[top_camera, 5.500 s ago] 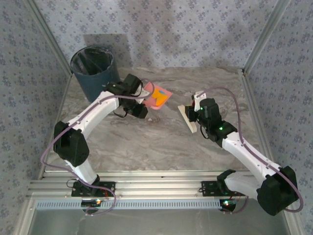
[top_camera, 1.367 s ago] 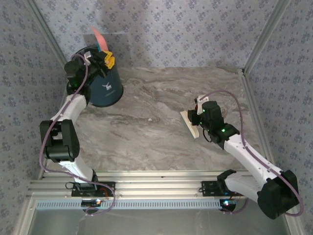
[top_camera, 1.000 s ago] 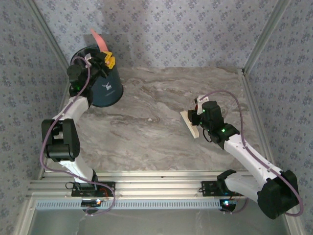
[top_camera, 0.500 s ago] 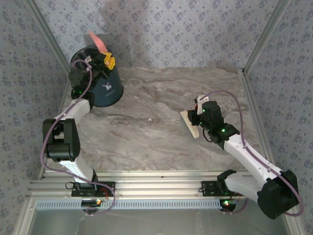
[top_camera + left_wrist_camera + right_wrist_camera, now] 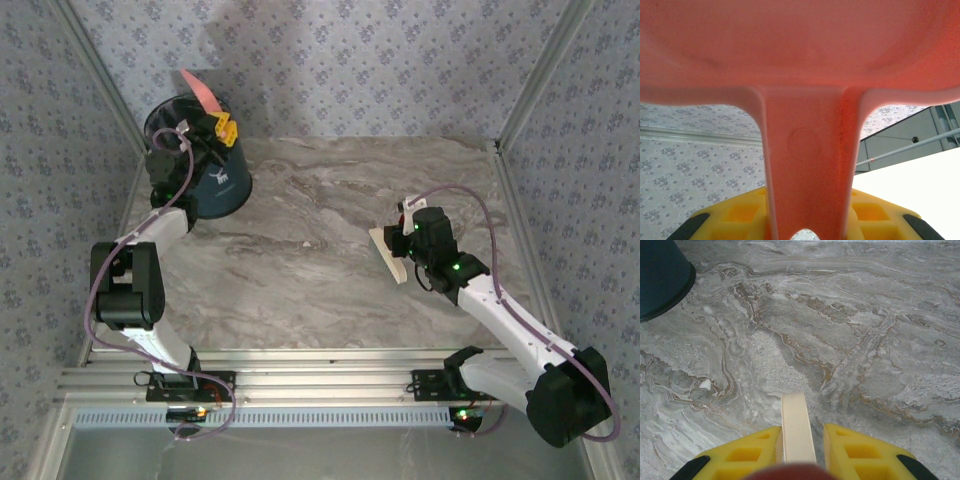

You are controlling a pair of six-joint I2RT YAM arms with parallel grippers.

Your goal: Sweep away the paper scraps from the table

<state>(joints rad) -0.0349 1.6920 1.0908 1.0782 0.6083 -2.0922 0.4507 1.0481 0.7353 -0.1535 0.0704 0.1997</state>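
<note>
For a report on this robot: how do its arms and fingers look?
The left arm and right arm have white links and black joints. A thin purple cable loops along each. Green lights glow on the right arm. The fingers are yellow, with square recesses.

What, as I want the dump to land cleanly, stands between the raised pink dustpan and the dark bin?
Nothing visible does. The left gripper holds the pink dustpan tilted just above the dark bin, with only that gripper and its wrist over the bin's mouth. The arm hides the bin's inside.
</note>
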